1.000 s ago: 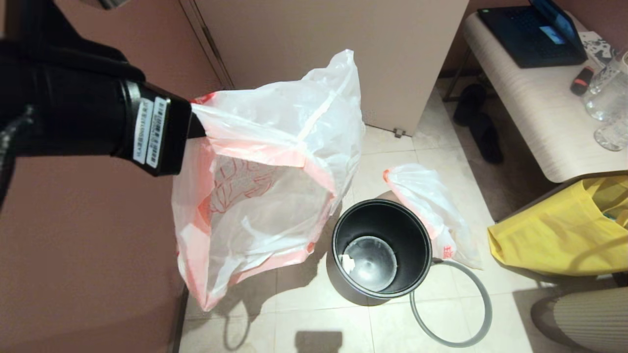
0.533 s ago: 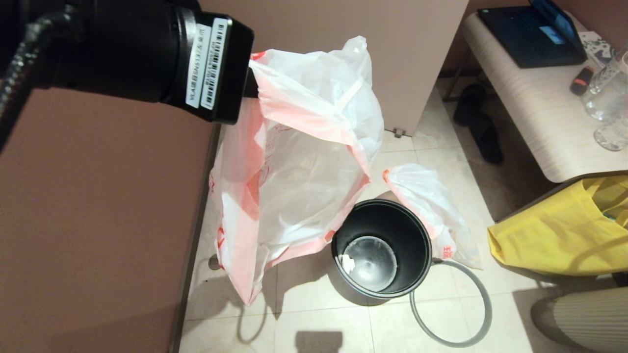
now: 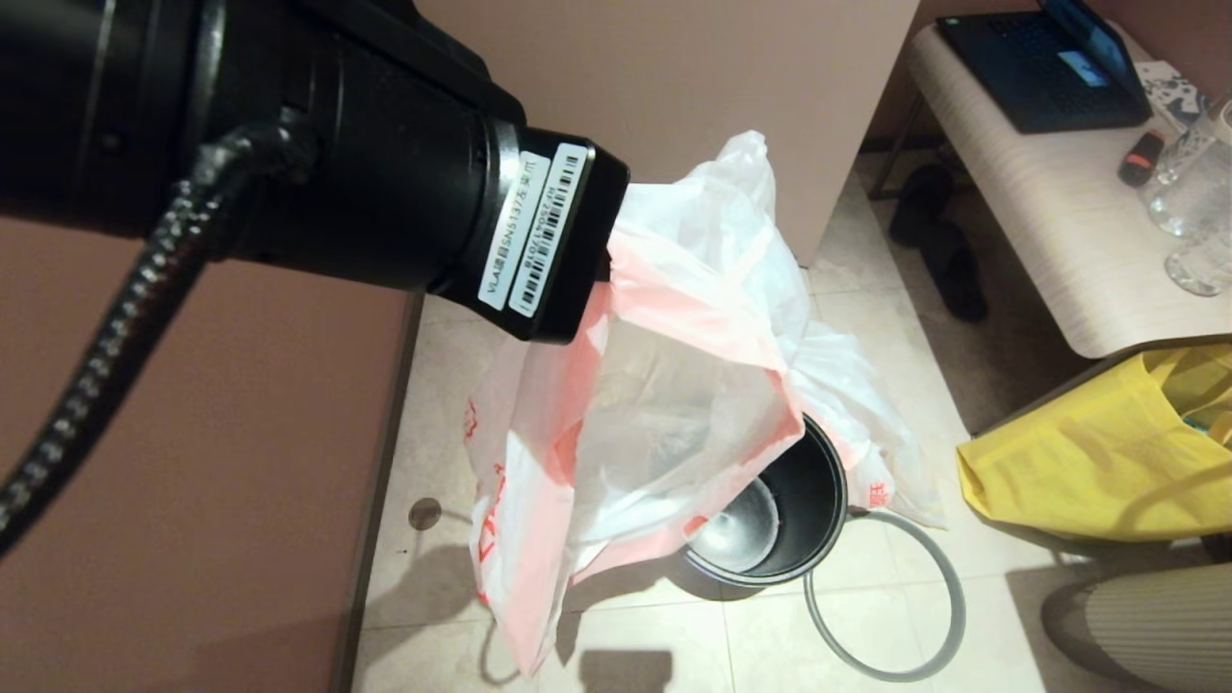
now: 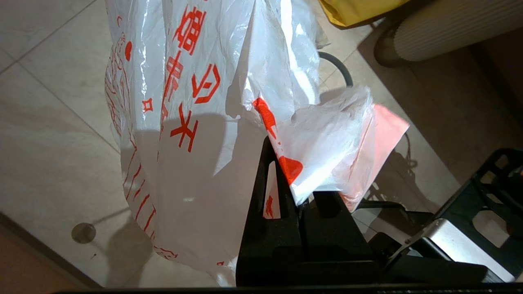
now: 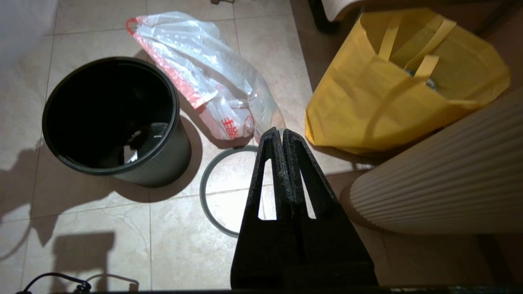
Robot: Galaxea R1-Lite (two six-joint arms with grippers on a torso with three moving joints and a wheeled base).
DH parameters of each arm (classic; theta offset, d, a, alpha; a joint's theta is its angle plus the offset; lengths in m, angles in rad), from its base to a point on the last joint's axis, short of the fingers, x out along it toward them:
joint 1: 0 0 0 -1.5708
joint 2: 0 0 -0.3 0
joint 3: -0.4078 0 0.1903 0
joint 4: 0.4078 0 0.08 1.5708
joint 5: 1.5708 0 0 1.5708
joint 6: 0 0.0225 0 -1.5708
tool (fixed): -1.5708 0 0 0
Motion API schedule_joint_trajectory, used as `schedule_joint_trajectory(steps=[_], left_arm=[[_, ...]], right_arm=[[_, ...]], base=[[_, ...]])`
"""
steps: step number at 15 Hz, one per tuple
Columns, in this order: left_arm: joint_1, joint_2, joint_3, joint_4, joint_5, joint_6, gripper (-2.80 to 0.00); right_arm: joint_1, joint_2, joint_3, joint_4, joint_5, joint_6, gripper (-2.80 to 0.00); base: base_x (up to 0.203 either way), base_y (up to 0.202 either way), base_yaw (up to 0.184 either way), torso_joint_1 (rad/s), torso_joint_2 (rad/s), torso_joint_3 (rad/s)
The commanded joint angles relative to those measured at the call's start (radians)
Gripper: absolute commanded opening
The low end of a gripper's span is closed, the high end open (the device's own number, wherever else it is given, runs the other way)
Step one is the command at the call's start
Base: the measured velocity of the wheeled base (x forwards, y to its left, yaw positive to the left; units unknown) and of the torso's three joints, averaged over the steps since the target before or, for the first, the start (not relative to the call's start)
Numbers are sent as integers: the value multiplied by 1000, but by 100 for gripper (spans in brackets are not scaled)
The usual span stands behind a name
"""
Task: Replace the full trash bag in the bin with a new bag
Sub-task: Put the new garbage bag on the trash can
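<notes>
Left hand (image 4: 286, 163) up high, fingers pinching the rim fold of the new bag (image 3: 664, 385). Bag hangs open and slack from the pinch, red cartoon print and characters on its side, its lower part in the air above and left of the bin (image 3: 799, 520). Bin upright on the tiled floor, bare inside. Grey hoop (image 3: 890, 597) lies flat on the floor, touching the bin's right side. Full trash bag (image 5: 212, 90) lies on the floor just behind-right of the bin. Yellow tote (image 5: 392, 81) further right. Right hand (image 5: 282, 139) fingers pressed together, holding nothing, hovering above the hoop.
</notes>
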Motion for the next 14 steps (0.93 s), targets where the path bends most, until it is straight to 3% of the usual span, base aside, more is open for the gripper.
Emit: schedule_joint_trajectory(steps=[1,5,8,11,14], left_arm=[[-17,5,0,4,-8,-1,-280],[-14,45,0,-4,-44,1,-280],[6,79,0,-117,-92,10,-280],[11,117,-1,-163,-130,10,-280],[33,157,-2,-246,-158,26,-280]], right_arm=[[1,255,-154,17,-5,-47,-280],[2,592,-345,31,-8,-181,-280],[42,831,-509,19,-6,-225,-280],[255,976,-646,27,-36,-239,-280],[418,1081,-756,32,-96,-242,-280]], base=[[0,0,0,0,0,0],[0,0,0,0,0,0],[0,0,0,0,0,0],[0,0,0,0,0,0],[0,0,0,0,0,0]])
